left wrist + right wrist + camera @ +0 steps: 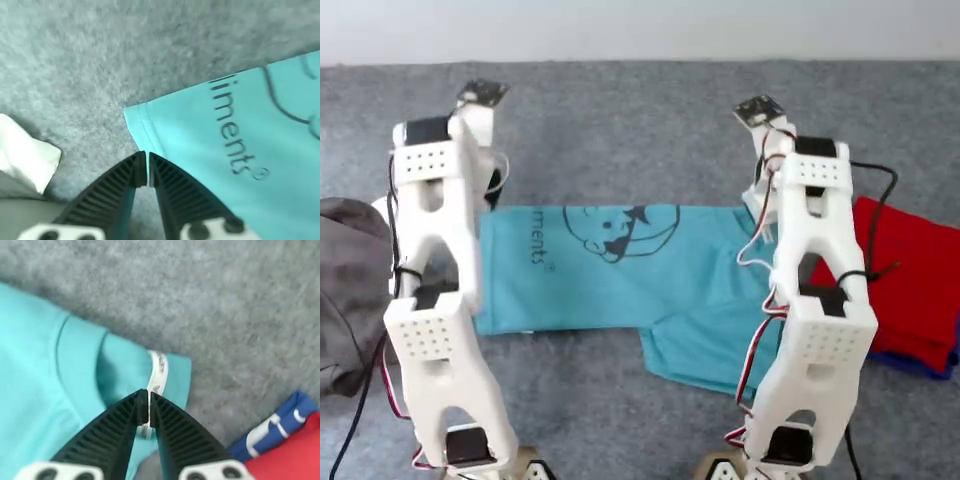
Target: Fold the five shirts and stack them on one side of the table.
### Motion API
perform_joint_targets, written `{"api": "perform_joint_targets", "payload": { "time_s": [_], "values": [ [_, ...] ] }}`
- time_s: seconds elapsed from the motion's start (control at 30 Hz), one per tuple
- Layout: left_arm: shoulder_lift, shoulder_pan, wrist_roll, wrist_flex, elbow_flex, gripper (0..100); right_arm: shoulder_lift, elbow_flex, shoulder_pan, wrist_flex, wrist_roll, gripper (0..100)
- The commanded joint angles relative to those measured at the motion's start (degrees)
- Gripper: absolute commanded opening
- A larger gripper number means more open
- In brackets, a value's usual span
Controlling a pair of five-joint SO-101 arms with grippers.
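- On the grey bench [620,120], right between the two arms, the teal shirt [610,270] lies flat and sideways. Its hem points to the left arm [435,250] and its collar to the right arm [815,270].
- It looks half done. The body is already a narrow band, with a sleeve section sticking out on the near side.
- Left hand [144,167]: the jaws are pinched closed just above the hem corner of the teal shirt [240,150], and it isn't gripping the fabric edge.
- Right hand [145,407]: same deal, the jaws are closed and empty above the collar of the teal shirt [50,365], right at the neck label.
- Step in hand, best guess: both hands are moving empty over this shirt.
- The next move probably needs both hands lifting together and carrying the far edge over toward the near one. If one runs ahead, the cloth skews or slips out.
- After that it would need an end-to-end fold, then a trip to the pile.
- The pile seems to be on the right side. A folded red shirt [910,270] sits on a blue shirt [920,365], just beside the collar.
- Count: one teal, one red, one blue, plus a grey heap [345,290] on the left that hasn't been folded. That's four visible, and it's hard to tell whether the heap hides a fifth.
- Two arms, two hands.
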Motion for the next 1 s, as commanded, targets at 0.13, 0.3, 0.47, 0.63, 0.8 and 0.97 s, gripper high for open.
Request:
{"api": "perform_joint_targets", "payload": {
  "time_s": [0.13, 0.3, 0.47, 0.63, 0.8, 0.97],
  "values": [
    [-10.99, 4.75, 3.96, 6.07, -4.44, 2, -13.05, -3.08, 0.84, 11.03, -0.62, 0.9],
    [-20.92, 12.84, 3.69, 5.98, 8.92, 2, -20.7, -3.08, 3.38, 19.74, -0.62, 1.2],
    [-29.71, 23.03, 3.6, 5.8, 21.76, 2, -28.53, -3.08, 8.57, 26.59, -0.44, 1.3],
    [-32.88, 31.82, 3.69, 4.66, 27.74, 2, -36.18, -2.73, 17.27, 28.0, -0.53, 1.3],
    [-32.79, 42.46, 3.52, 4.13, 30.81, 2, -42.59, -2.64, 25.63, 28.09, -0.35, 1.3],
    [-32.79, 52.57, 2.37, 2.02, 34.95, 10, -46.81, -2.46, 31.69, 28.09, -0.26, 1.3]
  ]
}}
